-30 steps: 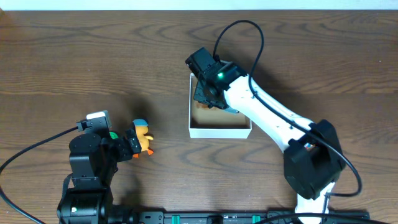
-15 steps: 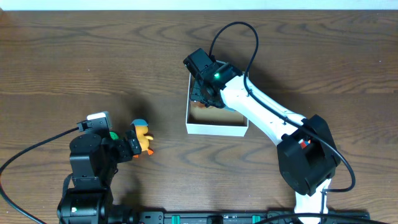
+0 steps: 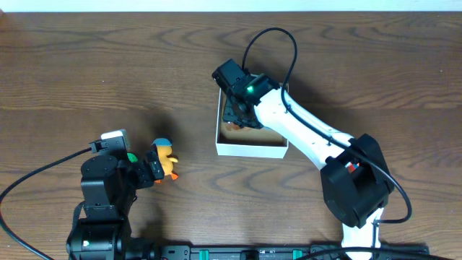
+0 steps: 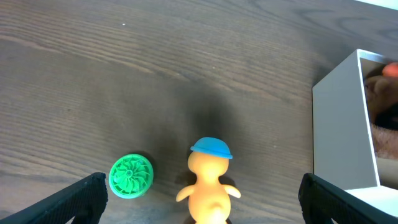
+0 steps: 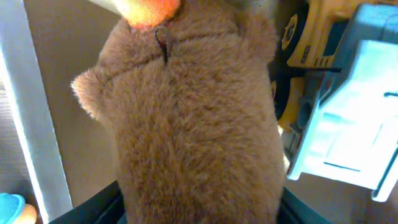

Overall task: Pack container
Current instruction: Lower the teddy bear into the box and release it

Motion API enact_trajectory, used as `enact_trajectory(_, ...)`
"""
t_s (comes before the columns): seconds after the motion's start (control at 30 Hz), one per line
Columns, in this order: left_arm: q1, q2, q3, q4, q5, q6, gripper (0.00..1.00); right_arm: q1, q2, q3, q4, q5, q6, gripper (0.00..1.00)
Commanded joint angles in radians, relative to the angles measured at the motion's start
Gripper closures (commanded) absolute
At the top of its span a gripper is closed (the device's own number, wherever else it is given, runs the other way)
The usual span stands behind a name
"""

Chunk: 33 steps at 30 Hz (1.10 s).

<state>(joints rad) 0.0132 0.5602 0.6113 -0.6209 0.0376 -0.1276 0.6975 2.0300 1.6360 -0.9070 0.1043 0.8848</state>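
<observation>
Overhead view: the container [image 3: 253, 150], a low white box, sits just right of the frame's centre on the wooden table [image 3: 86, 72]. The right gripper [image 3: 234, 115] reaches down into the box's upper-left corner. At lower left, the left gripper [image 3: 154, 171] hovers above the table with a yellow duck toy [image 3: 168, 162] at its tip. Left wrist view: the fingers [image 4: 87, 196] are spread wide at the bottom corners and hold nothing. The blue-capped duck stands between them, with a green ridged disc [image 4: 131, 176] just to its left. The container occupies the right edge. Right wrist view: the fingers press both flanks of a brown plush toy [image 5: 193, 124], clasping it inside the container beside a yellow and pale-blue toy [image 5: 348, 112].
</observation>
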Motion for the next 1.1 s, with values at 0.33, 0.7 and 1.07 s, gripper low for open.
enact_trajectory(0.33, 0.005, 0.001, 0.026, 0.000, -0.012, -0.002, 0.02, 0.031, -0.008, 0.005, 0.003, 0.106, -0.011, 0.26)
enact_trajectory(0.7, 0.005, 0.001, 0.026, 0.000, -0.012, -0.002, 0.02, 0.031, -0.119, 0.013, 0.016, 0.078, -0.248, 0.57)
enact_trajectory(1.07, 0.005, 0.001, 0.026, 0.000, -0.012, -0.002, 0.02, 0.050, -0.130, -0.030, -0.137, -0.099, -0.363, 0.76)
